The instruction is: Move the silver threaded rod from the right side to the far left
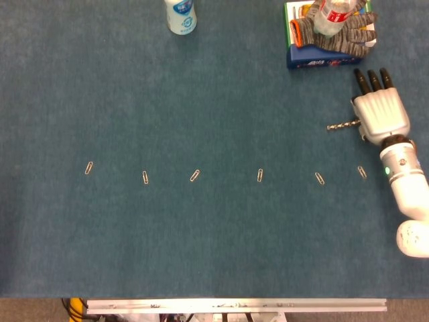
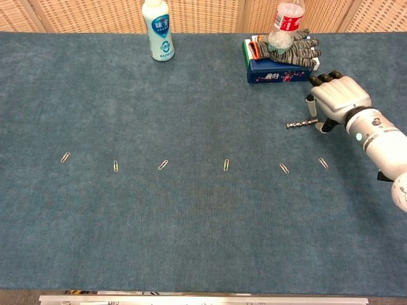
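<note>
**Right hand at the end of the threaded rod, far right of the worktop**

The silver threaded rod [image 1: 343, 125] lies flat on the blue worktop [image 1: 201, 235], well over on the right side, running roughly left to right with a slight tilt. The right hand [image 1: 380, 114] sits palm down just beside its right end, white back plate up and dark fingers [image 1: 369, 79] stretched toward the far edge, side by side. From the chest view the thumb [image 2: 311, 105] comes down near the rod's right end [image 2: 303, 123], and another fingertip shows low behind it, but I cannot tell whether the hand is actually pinching the rod or only touching it. The rod looks to be resting on the cloth. The left hand is nowhere in either view.

Across the middle of the worktop runs a loose row of paper clips [image 1: 260, 175], six of them well spaced from left to right; the two on the right lie nearer the front edge than the rod, one just beside the robot's white forearm [image 1: 402, 176].

At the far edge, behind the hand, a dark blue box [image 1: 315, 62] carries a pair of grey knitted gloves [image 1: 348, 37] and a clear plastic bottle with a red label [image 2: 284, 25] on top of them. Further left along the same edge stands a white bottle with a blue label [image 2: 158, 32], upright, well apart from everything else.
</note>
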